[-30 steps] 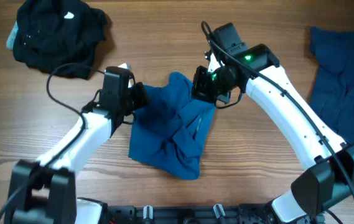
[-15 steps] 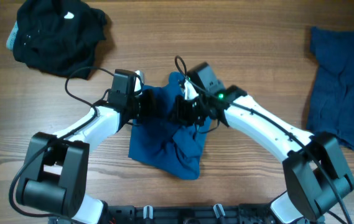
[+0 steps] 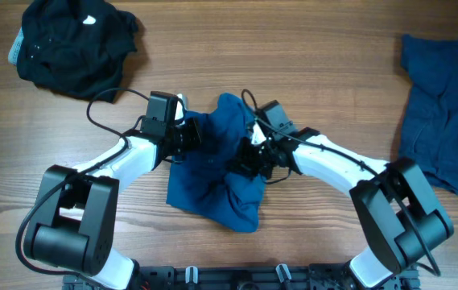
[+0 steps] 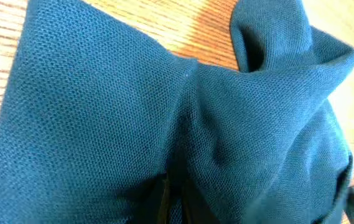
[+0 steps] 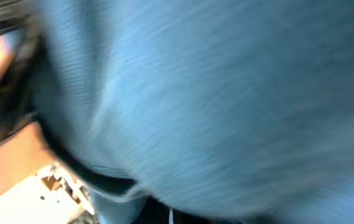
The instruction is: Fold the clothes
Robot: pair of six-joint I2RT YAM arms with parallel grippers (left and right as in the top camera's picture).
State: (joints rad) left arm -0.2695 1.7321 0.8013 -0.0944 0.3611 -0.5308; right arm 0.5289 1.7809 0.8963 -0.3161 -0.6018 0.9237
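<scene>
The clothes lie in three places on the wooden table. A medium-blue polo shirt point(image 3: 212, 181) is bunched in the middle, with both grippers at it. My left gripper point(image 3: 190, 135) sits at its upper left edge, shut on a pinched ridge of the knit point(image 4: 183, 124); its fingertips are buried in the cloth. My right gripper point(image 3: 249, 159) is low over the shirt's middle, shut in a fold. Blurred blue cloth point(image 5: 214, 93) fills the right wrist view and hides the jaws. A black garment point(image 3: 72, 44) is heaped at the back left. A darker blue one point(image 3: 442, 105) lies at the right edge.
Bare wood point(image 3: 317, 64) shows behind the shirt and to both sides of it. The arms' bases and a black rail point(image 3: 237, 278) run along the front edge. Cables loop above both wrists.
My right gripper came down and leftward from the shirt's upper right to its middle, dragging cloth along. The left gripper slid right onto the shirt's upper left edge.
</scene>
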